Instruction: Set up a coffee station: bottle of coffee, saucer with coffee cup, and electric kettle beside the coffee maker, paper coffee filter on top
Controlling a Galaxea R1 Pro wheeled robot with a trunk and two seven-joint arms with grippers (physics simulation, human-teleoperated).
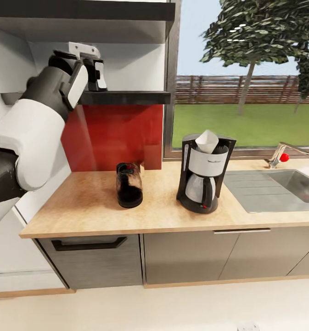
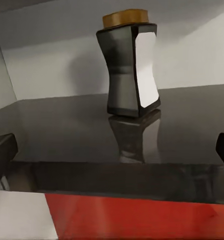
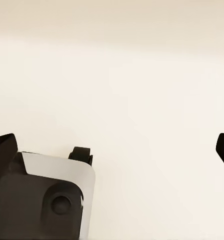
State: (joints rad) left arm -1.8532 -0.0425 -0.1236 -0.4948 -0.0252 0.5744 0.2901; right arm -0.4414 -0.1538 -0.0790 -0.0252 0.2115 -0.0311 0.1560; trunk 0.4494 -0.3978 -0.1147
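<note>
**A:** A bright kitchen by a garden window: the long wooden counter (image 1: 94, 202) carries the coffee maker (image 1: 204, 174), with the white paper filter (image 1: 207, 140) already sitting on top of it. How far along would you call this?

**B:** Partly done, as far as can be seen. The coffee maker is where it belongs and the filter is on it. The dark glass kettle (image 1: 129, 185) stands on the counter near the machine, to its left and a little apart, so that step looks finished or close to it. No saucer or cup can be made out on the counter, so those appear to be left, and the coffee jar (image 2: 128, 65) is on the black wall shelf (image 1: 126, 97), not yet moved down.

**A:** And the arm raised at the shelf?

**B:** That is the left arm, its pincer (image 1: 95, 73) lifted to shelf height. In the left wrist view the two fingertips sit at opposite edges of the picture, so the pincer is spread wide and holding nothing. The jar stands upright further back on the shelf, roughly centred between the fingers but well clear of them; nothing touches it.

**A:** The other arm?

**B:** The right pincer (image 3: 112, 145) is likewise spread wide and empty, pointing down at pale floor beside part of the robot's base.
</note>
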